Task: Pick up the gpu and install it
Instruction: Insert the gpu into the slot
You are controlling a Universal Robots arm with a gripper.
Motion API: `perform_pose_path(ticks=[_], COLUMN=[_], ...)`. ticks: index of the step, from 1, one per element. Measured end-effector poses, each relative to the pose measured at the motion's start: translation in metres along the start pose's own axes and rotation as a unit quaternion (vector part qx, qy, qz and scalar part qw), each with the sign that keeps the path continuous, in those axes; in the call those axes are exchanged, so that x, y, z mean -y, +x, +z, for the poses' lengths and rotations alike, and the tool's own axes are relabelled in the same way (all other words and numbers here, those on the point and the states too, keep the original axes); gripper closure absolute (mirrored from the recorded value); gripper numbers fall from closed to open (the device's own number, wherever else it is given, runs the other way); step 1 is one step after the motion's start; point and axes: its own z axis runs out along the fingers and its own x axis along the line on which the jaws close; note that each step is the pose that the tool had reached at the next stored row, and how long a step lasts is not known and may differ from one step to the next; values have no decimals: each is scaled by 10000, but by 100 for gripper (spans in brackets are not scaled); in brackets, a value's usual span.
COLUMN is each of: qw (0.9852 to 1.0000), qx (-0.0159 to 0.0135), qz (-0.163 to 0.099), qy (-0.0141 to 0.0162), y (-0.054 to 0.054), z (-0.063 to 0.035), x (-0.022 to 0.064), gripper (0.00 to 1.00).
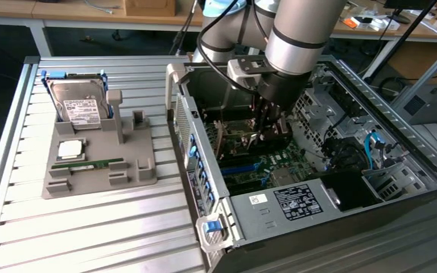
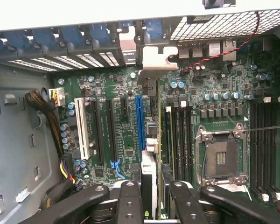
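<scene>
Gripped edge-on between the black fingers (image 2: 130, 205) of the gripper (image 2: 151, 205), the gpu (image 2: 151, 140) is held upright inside the open computer case (image 1: 279, 205), its silvery bracket (image 2: 151, 67) at the rear slot openings. It is lined up beside the blue expansion slot (image 2: 140, 121) on the motherboard (image 2: 126, 140), seemingly for seating. No lettering can be read.

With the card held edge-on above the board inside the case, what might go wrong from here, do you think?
1. The card in the tool may miss the blue slot and press on the board.
2. Its metal bracket could catch on the case's rear wall.
</scene>
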Motion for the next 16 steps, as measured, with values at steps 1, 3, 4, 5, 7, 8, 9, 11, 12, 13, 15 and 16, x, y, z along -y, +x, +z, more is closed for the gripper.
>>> perform_pose_path(ticks=[1,3,4,5,7,8,9,11,12,13,15,16], qw=[10000,10000,10000,10000,10000,10000,10000,10000,10000,10000,10000,10000], qx=[1,1,1,2,1,1,1,2,1,1,0,0], qz=[0,0,0,0,0,0,0,0,-1,-1,-1,-1], qy=[0,0,0,0,0,0,0,0,0,0,-1,-1], y=[0,0,2,5,15,20,24,31,35,38,43,45], z=[0,2,5,7,11,14,17,24,29,33,44,50], x=[0,-1,-7,-10,-12,-13,-14,-17,-20,-25,-33,-35], gripper=[73,73,73,73,73,73,73,73,73,73,73,73])
